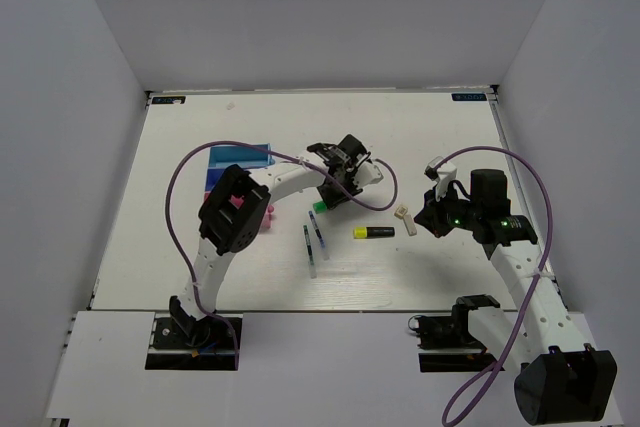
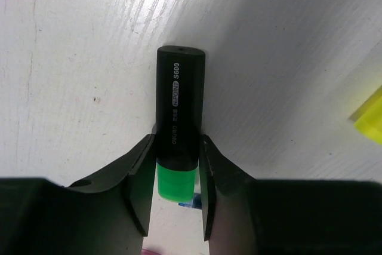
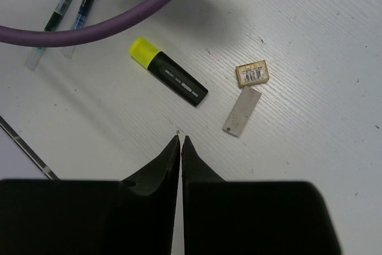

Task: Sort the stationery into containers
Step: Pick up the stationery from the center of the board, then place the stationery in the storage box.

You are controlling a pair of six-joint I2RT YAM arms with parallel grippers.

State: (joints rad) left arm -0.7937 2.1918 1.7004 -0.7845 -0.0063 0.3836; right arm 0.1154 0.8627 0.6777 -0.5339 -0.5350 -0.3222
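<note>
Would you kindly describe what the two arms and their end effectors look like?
The left arm and right arm have white links with black joint housings. A purple cable loops along each. A green light glows near the right wrist. The left end effector and right end effector have matte black, tapered fingers.

Left arm [image 1: 236, 215] folded at elbow, forearm reaching right. Left gripper [image 2: 177, 150] clamps a highlighter [image 2: 179, 94] between my fingers. Right arm [image 1: 515, 257] bent; right gripper [image 3: 180, 140] slants down to the left, fingertips touching.

Trays [image 1: 240, 156] lie left, two pens [image 1: 314, 237] centre, a highlighter [image 1: 373, 232] right of them, a small piece [image 1: 402, 214] farther right.
</note>
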